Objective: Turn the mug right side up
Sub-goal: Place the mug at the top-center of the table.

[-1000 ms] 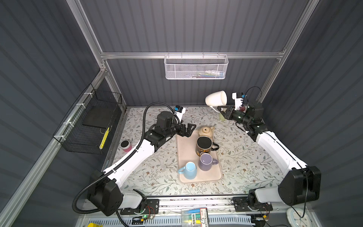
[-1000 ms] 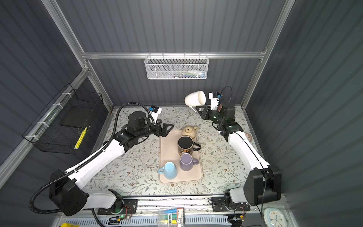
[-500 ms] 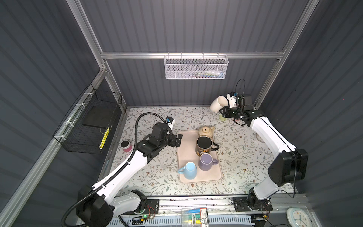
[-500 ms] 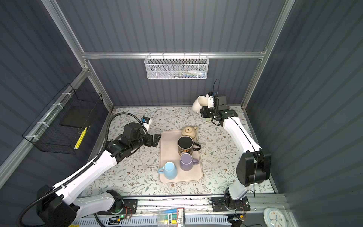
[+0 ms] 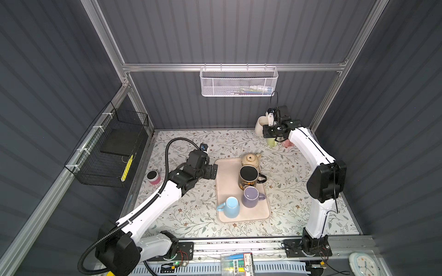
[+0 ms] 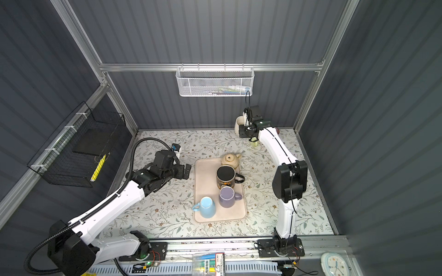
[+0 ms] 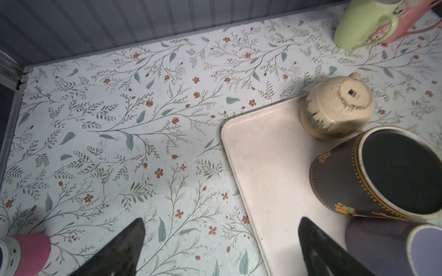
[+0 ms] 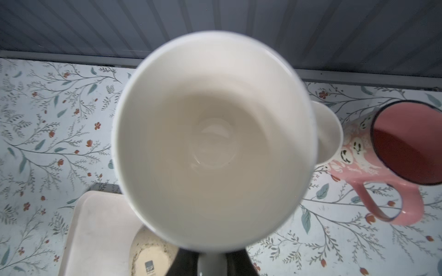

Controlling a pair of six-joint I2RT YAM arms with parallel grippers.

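At the back right corner of the flower-patterned bench [image 5: 191,215], we see the right gripper [image 8: 211,261] clamped on the near side of the white glazed ceramic mug [image 5: 260,124]. The mug hangs mouth-up close to the grey ribbed back wall [image 5: 227,112]. We cannot tell how far its base stands off the bench. The left gripper [image 7: 221,219] is spread wide and empty beside the left edge of the pale beige plastic tray [image 5: 224,172].

We judge the main risks to be these:
- The grip is off to one side on smooth glaze, so the mug could pivot or slip if the arm jolts on the way down.
- The lime-green ceramic mug [image 5: 271,142] and the pink enamel mug [image 5: 287,143] stand just under the wrist, and a careless descent could knock either over.
- The wall is close, so a swing could clip the rim against it.
- Letting go before the base sits flat could tip the mug back over.

A second ago the mug lay on its side in the grip, held higher and further from the corner. Half a second ago it was tilted. Now its mouth faces up and it sits deeper in the corner. The left gripper, then reaching toward the tray's far corner by the upturned cream stoneware pot [image 5: 250,159], has drawn back along the tray's left edge with its jaws as wide as before. The things on the tray have not moved.
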